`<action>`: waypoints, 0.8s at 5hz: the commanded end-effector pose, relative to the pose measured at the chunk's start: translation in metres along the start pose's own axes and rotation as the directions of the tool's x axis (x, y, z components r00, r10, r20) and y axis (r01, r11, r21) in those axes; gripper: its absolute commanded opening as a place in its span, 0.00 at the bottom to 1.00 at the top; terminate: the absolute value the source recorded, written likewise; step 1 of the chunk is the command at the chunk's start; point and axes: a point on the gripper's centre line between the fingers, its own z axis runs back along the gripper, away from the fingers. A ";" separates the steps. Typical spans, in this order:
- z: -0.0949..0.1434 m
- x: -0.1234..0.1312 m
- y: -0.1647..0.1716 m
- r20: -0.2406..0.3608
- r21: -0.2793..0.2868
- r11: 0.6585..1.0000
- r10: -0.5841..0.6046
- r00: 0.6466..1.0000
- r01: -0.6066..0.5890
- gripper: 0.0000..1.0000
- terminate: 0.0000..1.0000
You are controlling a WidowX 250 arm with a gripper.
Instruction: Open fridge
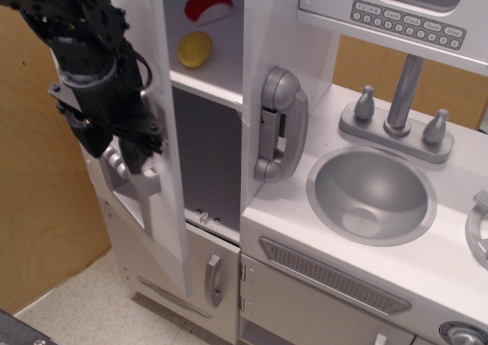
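The silver-grey fridge door [169,154] stands swung out to the left, about halfway open. Its dispenser panel [122,178] faces left, partly hidden. My black gripper [141,162] is shut on the door's grey handle [147,181], at its upper end, left of the door edge. Inside the fridge a white shelf [206,85] holds a yellow toy food [195,49] and a red-and-white one [209,6]. The space below the shelf is dark grey.
A smaller grey door with a short handle [213,280] sits below the fridge. A grey toy phone [279,124] hangs right of the opening. To the right are the sink [371,195], the tap [400,101] and the microwave keypad [408,20]. A wooden panel [38,207] stands at the left.
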 end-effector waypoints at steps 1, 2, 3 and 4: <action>0.019 0.004 -0.036 -0.036 -0.096 0.993 -0.076 0.996 0.072 1.00 0.00; 0.019 0.009 -0.063 -0.032 -0.128 0.984 -0.127 0.991 0.122 1.00 0.00; 0.016 0.015 -0.087 -0.040 -0.196 0.962 -0.204 0.978 0.192 1.00 0.00; 0.007 0.028 -0.100 -0.041 -0.192 0.969 -0.169 0.985 0.158 1.00 0.00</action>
